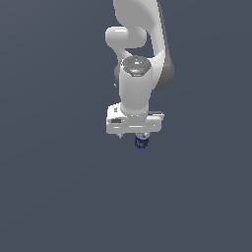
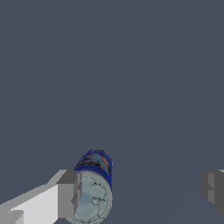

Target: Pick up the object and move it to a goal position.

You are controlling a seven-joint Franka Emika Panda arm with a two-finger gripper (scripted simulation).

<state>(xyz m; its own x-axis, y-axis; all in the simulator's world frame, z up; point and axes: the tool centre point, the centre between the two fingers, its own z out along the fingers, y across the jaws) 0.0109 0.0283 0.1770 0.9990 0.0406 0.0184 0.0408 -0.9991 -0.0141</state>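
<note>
arm (image 1: 139, 59): white Panda, came down from the top of the exterior view, wrist pointed straight down | gripper (image 2: 140, 192): jaws were spread wide apart | fingers (image 2: 69, 194): one pad sat right against the can, the other was well off it

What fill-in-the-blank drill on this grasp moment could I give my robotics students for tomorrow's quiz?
1. The can has a dark ____ side wall.
2. Its pale top faces the ____ camera.
3. In the wrist view, the can sits against one finger of the end effector, while the other finger stands ____ from it.
4. In the exterior view, the can shows just ____ the white hand.

Missing words: blue; wrist; apart; below
</note>
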